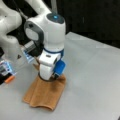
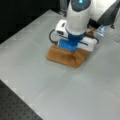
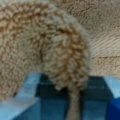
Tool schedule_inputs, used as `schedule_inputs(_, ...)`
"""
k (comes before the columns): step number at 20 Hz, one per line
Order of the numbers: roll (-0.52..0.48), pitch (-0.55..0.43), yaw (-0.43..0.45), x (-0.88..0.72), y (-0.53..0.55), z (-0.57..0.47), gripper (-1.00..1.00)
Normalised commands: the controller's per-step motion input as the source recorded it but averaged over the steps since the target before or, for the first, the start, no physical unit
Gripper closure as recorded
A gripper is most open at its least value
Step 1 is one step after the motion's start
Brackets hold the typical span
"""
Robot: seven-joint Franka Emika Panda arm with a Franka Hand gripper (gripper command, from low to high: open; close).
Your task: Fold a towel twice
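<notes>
Towel (image 1: pixel 45 93): folded over, on the grey surface (image 1: pixel 95 75).
Gripper (image 3: pixel 72 110): pinching the towel's edge (terry bunched above).
Risk: thin pinch may slip, undoing the fold.

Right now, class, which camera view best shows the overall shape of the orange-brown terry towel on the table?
A front view: the orange-brown terry towel lies folded, its outline mostly clear below the gripper. In a front view the arm hides part of the towel. The wrist view shows only a close-up fold.
</notes>
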Motion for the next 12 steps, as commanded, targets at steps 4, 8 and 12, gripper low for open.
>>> schedule_inputs(4, -0.139, 0.206, 0.239, 0.35, -0.12, 0.18, 1.00)
schedule_inputs(8, -0.124, 0.214, 0.214, 0.29, -0.21, 0.13, 1.00)
schedule_inputs(12, -0.092, 0.202, 0.174, 0.28, -0.20, 0.09, 1.00)
